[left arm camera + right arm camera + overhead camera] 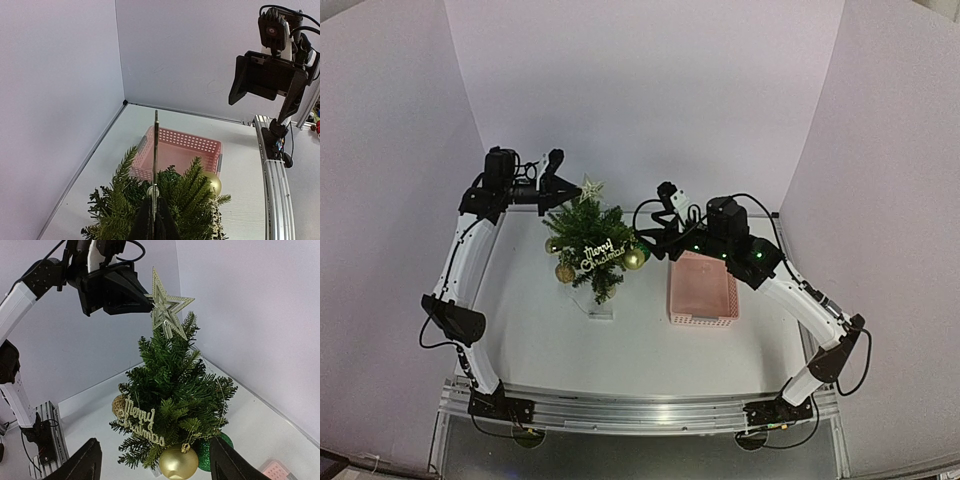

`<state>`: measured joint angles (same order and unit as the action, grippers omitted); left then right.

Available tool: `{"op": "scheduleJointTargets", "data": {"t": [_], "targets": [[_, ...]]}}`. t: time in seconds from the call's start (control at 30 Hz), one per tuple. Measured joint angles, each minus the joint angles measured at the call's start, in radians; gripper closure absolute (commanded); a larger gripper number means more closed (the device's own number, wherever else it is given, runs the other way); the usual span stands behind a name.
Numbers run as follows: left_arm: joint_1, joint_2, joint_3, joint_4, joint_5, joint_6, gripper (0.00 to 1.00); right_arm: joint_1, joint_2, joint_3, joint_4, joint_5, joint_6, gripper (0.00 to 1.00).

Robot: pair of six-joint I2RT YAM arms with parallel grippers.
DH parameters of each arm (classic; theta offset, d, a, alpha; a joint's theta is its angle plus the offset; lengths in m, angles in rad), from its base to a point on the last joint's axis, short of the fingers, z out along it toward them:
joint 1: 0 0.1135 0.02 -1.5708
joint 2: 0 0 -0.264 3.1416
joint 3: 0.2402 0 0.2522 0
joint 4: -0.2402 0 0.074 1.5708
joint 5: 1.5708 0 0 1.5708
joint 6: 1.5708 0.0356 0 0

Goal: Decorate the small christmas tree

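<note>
Right wrist: one small christmas tree [175, 405]; one star [167, 310] in clamped left gripper [149, 299]; right gripper [155, 462] apart

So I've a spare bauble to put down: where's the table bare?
Bare: the wide near strip of the white table, in front of the small green christmas tree and pink plastic basket, and the gap between them. Crowded: the treetop, where the left gripper holds a gold star, and the tree's basket side, where the open right gripper hovers.
</note>
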<state>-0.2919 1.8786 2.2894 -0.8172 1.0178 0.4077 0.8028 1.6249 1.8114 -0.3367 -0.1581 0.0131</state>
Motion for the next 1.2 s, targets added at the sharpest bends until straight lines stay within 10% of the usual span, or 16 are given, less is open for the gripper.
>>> {"op": "scheduleJointTargets", "data": {"t": [1.2], "targets": [[-0.041,0.0,0.036,-0.029,-0.102,0.03,1.0,0.0,0.0,-0.002,0.0,-0.011,0.0,0.29]]}}
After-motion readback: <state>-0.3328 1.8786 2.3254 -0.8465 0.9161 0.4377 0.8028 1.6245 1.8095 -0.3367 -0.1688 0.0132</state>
